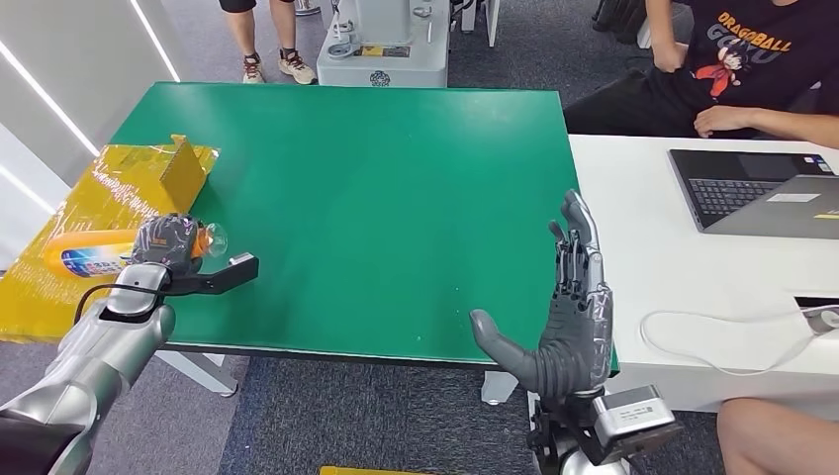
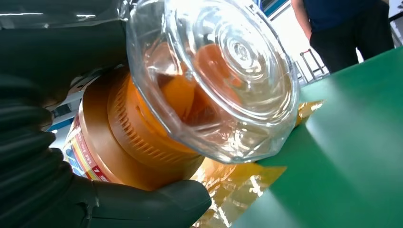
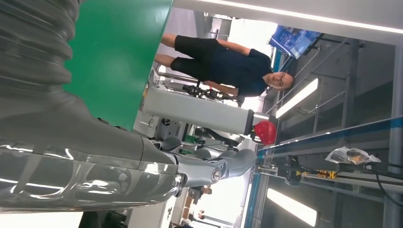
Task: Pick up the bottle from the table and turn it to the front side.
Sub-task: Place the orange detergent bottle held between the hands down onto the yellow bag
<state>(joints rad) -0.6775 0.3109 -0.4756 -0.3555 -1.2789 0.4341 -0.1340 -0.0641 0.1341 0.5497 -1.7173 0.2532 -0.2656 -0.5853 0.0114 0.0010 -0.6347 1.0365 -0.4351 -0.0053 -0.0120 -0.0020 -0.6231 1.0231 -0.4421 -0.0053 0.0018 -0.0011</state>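
Your green table point(image 1: 396, 198) takes up most of the head view, with a white desk point(image 1: 653, 257) butted against its right side, where a laptop point(image 1: 752, 193) sits and a seated person point(image 1: 732, 69) rests an arm. A grey machine base point(image 1: 381, 45) stands beyond the far edge, with another person's legs point(image 1: 267, 40) beside it. On the table's left end lies a yellow-taped cardboard box point(image 1: 119, 188).

The bottle point(image 1: 94, 252) is orange with a blue-and-white label, lying on its side over that box at the table's left edge, clear cap point(image 2: 214, 76) pointing toward the table's middle. Your left hand point(image 1: 168, 242) is wrapped around its neck end: in the left wrist view the thumb point(image 2: 157, 204) and dark fingers point(image 2: 62, 52) close on the orange shoulder just behind the cap. You cannot tell from these views whether the bottle has cleared the box.

Your right hand point(image 1: 564, 317) stands at the near edge of the table, well apart from the bottle, fingers straight and spread, holding nothing.

You look to be at the grasp-and-lift step, with the turn not yet made. The next move calls for a firm hold, since the grip sits far toward one end and the body may sag. Lift clear of the box, then roll the wrist until the label's front faces you.
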